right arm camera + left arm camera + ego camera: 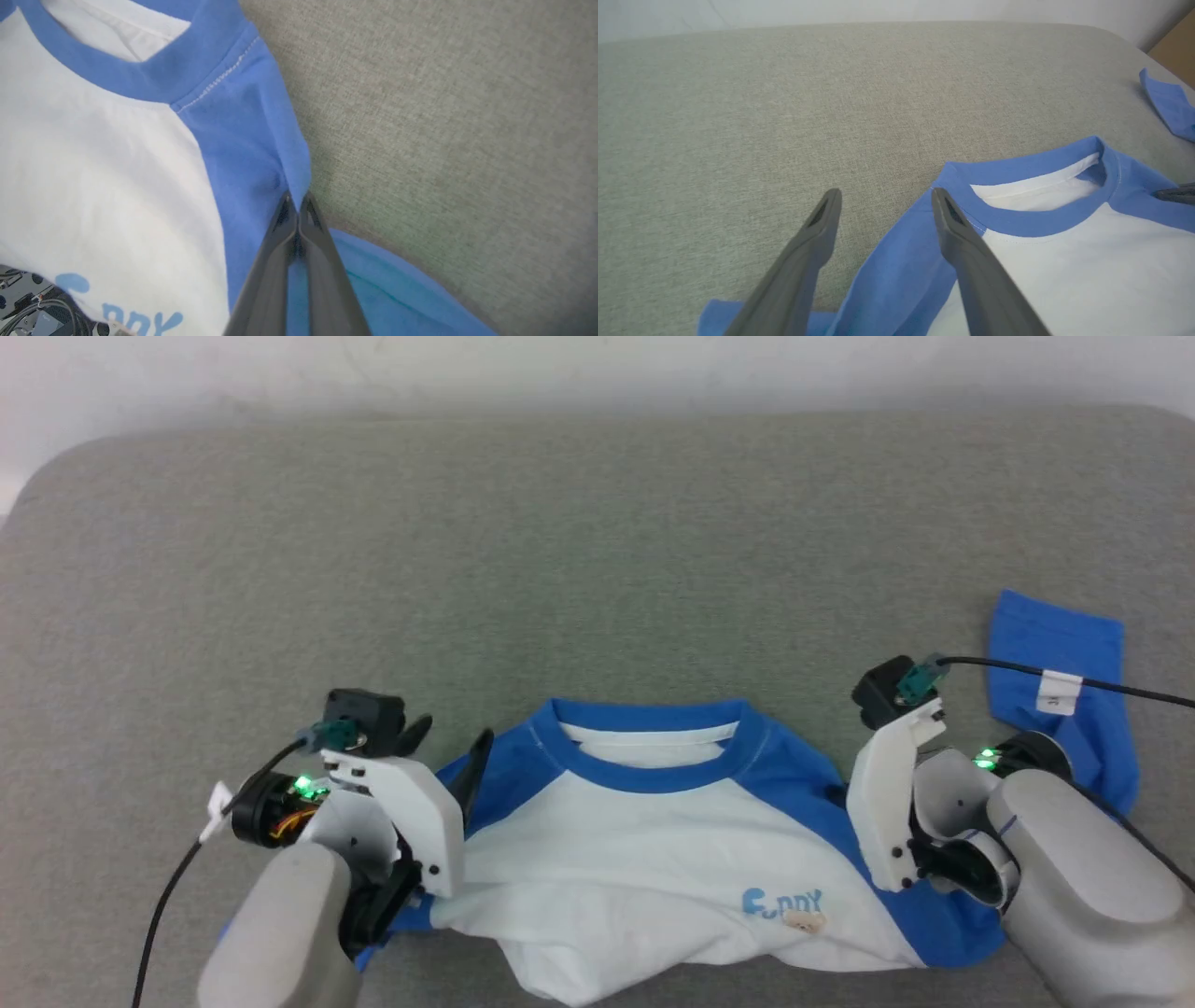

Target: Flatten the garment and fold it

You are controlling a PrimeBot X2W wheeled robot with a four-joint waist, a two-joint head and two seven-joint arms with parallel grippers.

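Right jaws pinch the rumpled white, blue-sleeved garment (pixel 644 840).

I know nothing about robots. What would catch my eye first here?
The garment, white with bright blue sleeves and collar, lies chest-up on a grey padded surface, close to the robot. The right gripper is shut on the blue cloth at one shoulder, while the left gripper stands open at the other shoulder. One blue sleeve stretches away at the far right.
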